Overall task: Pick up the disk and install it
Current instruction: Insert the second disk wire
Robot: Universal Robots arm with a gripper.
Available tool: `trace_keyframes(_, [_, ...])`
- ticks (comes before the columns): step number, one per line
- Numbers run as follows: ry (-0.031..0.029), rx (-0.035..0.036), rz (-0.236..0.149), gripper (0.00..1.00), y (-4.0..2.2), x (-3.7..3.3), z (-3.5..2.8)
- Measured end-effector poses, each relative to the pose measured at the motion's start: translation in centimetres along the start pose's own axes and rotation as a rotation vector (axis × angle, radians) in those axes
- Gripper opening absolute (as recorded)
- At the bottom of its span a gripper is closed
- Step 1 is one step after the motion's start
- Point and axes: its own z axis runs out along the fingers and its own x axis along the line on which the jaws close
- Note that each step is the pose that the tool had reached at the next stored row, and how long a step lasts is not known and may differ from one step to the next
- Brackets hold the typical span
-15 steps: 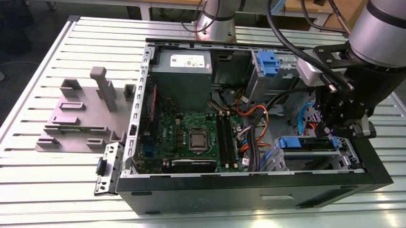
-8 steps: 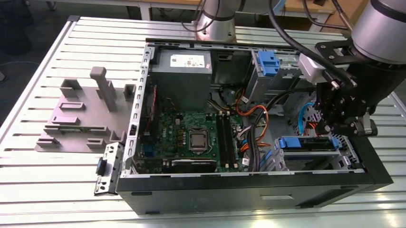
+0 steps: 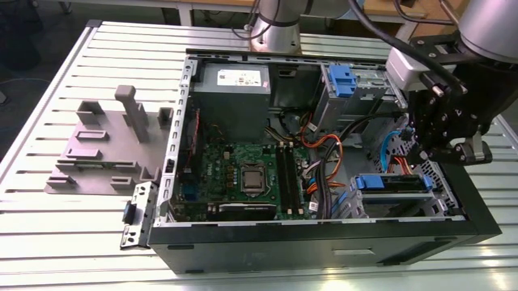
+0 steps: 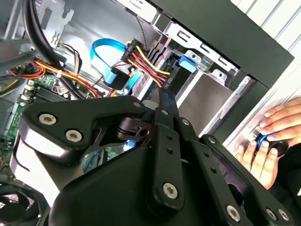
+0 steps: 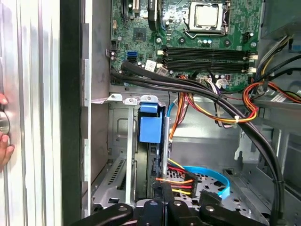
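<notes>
The disk (image 3: 392,183), framed in its blue carrier, sits in the drive cage at the lower right of the exterior view, inside the open computer case (image 3: 324,239), close to the case's front wall. In the first wrist view its blue tab (image 5: 150,127) stands edge-on in a narrow slot between metal cage rails, with red, yellow and blue cables (image 5: 188,176) crowding the room beside it. The gripper (image 3: 441,142) hangs right of centre in the exterior view, just above the cage and near the case's right edge; its fingers are closed. The grey holder (image 3: 101,148) stands at the left on the slatted bench (image 3: 65,224), right beside the case. A person's hand (image 4: 270,141) rests outside the case wall.
</notes>
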Motion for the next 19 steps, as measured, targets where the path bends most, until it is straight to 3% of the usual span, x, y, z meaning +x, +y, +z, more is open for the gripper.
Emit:
trace_keyframes(6, [-0.0002,-0.0012,0.002,0.11,-0.03,-0.54,-0.14])
trace_keyframes(7, [-0.0008,-0.0061,0.001,0.11,-0.03,-0.54,-0.14])
trace_keyframes(10, [-0.0028,-0.0301,0.001,0.11,-0.03,-0.55,-0.14])
trace_keyframes(11, [-0.0035,-0.0339,0.001,0.11,-0.03,-0.55,-0.14])
trace_keyframes(14, [-0.0049,-0.0394,0.005,0.11,-0.04,-0.55,-0.21])
trace_keyframes(19, [-0.0048,-0.04,0.008,0.11,-0.1,-0.59,-0.66])
